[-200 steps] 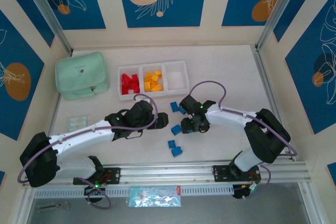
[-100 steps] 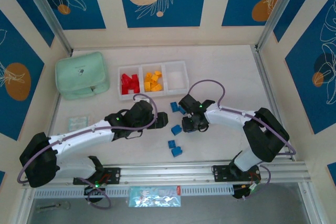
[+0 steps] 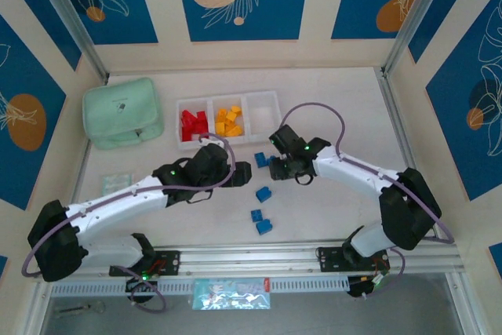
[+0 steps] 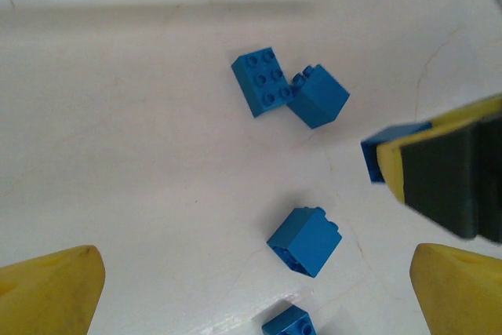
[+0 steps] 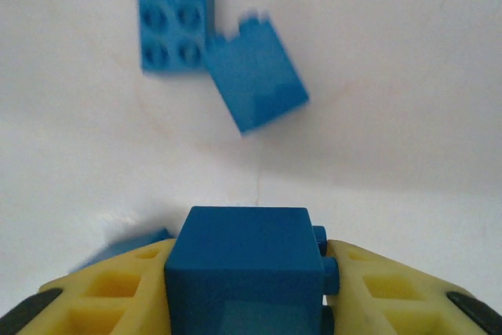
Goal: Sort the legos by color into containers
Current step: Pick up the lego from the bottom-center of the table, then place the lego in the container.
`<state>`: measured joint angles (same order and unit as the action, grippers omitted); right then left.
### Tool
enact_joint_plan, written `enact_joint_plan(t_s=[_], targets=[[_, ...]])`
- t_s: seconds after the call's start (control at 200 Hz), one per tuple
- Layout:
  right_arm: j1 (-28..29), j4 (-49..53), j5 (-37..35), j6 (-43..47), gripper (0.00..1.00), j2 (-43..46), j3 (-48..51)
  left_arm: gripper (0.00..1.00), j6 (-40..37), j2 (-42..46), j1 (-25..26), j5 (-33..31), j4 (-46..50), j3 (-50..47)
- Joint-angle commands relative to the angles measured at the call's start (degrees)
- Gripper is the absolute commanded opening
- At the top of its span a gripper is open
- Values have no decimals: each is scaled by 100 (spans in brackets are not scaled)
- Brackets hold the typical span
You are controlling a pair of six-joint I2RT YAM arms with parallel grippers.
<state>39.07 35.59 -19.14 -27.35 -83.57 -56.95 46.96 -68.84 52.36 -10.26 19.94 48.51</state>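
My right gripper (image 3: 280,169) (image 5: 247,288) is shut on a blue lego (image 5: 243,268) and holds it above the table, just right of two touching blue legos (image 3: 263,160) (image 5: 174,17). The left wrist view shows that held lego (image 4: 378,156) beside the pair (image 4: 263,80). My left gripper (image 3: 240,172) (image 4: 259,292) hangs open left of another blue lego (image 4: 304,240) (image 3: 263,193), with nothing between its fingers. Two more blue legos (image 3: 260,221) lie nearer the bases. The containers (image 3: 279,107) hold red legos (image 3: 194,125) on the left and yellow-orange legos (image 3: 228,121) in the middle; the right compartment is bare.
A mint green pouch (image 3: 122,112) lies left of the tray. A small clear packet (image 3: 118,181) sits near the left arm. Metal frame posts (image 3: 404,29) and walls bound the table on both sides.
My right gripper has closed on a blue lego and moved with it up toward the tray. My left gripper has shifted slightly up, still open.
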Motion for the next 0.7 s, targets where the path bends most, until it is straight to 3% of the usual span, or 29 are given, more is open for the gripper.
enact_joint_plan(t_s=[0.0,0.285,0.575,0.695], targets=[[-172,-66,-161,266,42,-89,-475,99,-321,161,-120,-174,224,291],[-550,-600,-342,800,42,-1439,-2001,99,-607,175,-444,-198,283,571],[-982,-553,-298,1100,42,-3218,-3886,99,-559,-61,-1062,340,225,576],[-1092,-437,-289,1238,46,-3702,-4553,99,-554,-103,-1196,393,250,612]])
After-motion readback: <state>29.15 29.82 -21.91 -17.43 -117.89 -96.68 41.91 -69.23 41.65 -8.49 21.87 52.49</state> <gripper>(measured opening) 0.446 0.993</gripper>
